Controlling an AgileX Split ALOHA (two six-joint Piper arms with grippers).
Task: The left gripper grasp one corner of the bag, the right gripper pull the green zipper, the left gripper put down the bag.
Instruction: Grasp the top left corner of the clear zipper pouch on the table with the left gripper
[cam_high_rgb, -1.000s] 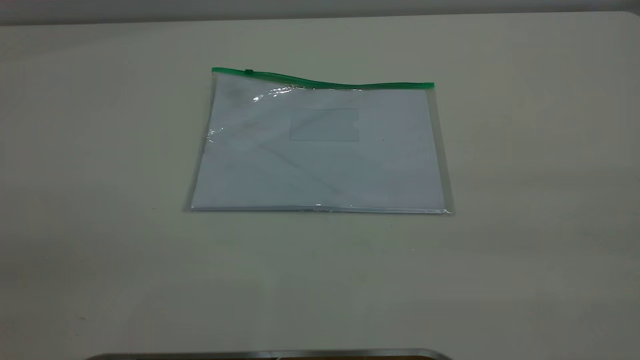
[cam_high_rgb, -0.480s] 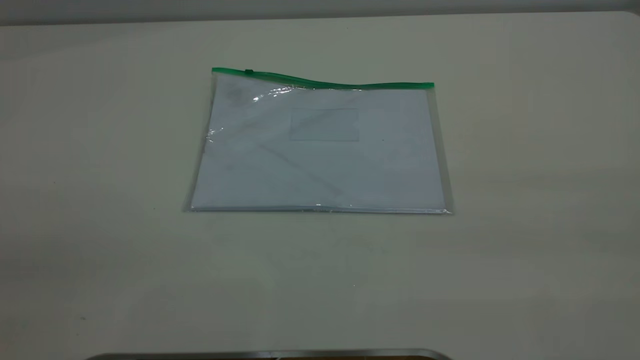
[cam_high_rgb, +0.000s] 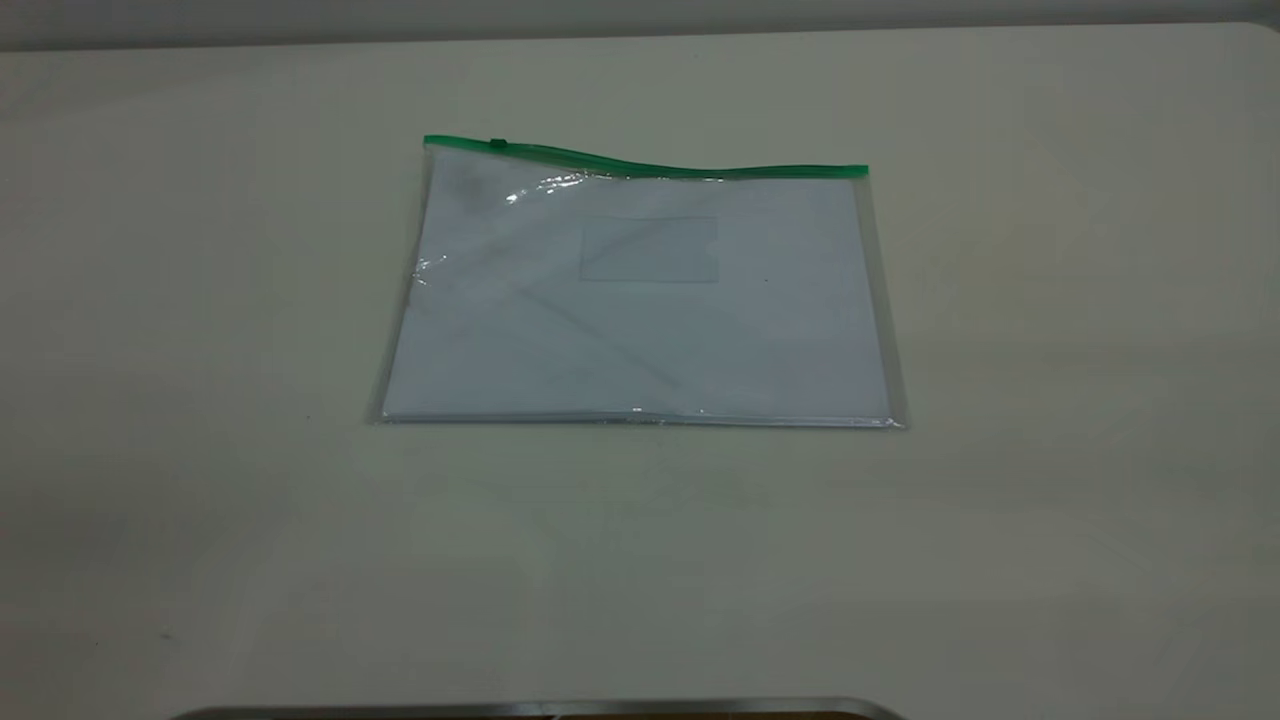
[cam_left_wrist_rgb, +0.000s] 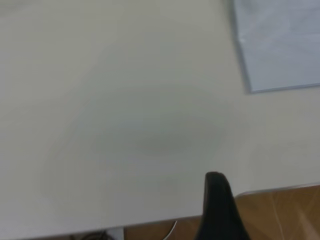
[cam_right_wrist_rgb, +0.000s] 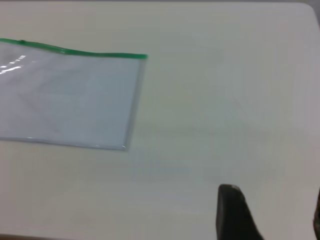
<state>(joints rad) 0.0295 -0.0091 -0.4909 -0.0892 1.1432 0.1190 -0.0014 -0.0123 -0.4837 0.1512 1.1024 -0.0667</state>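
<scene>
Flat on the pale worktop (cam_high_rgb: 1050, 520), near its middle: the bag (cam_high_rgb: 640, 330), clear, with white paper inside and a small card pocket (cam_high_rgb: 648, 249) on its face. Along the far long edge, the green zipper (cam_high_rgb: 700, 168), slightly wavy, its slider (cam_high_rgb: 496, 143) close to the left corner. Touching the bag: nothing. Left gripper (cam_left_wrist_rgb: 218, 210) near the worktop's front edge, well apart from the bag's corner; one dark finger showing only, but the fingers are spread wide. Right gripper (cam_right_wrist_rgb: 272, 212) apart from the bag too, fingers spread, holding nothing.
</scene>
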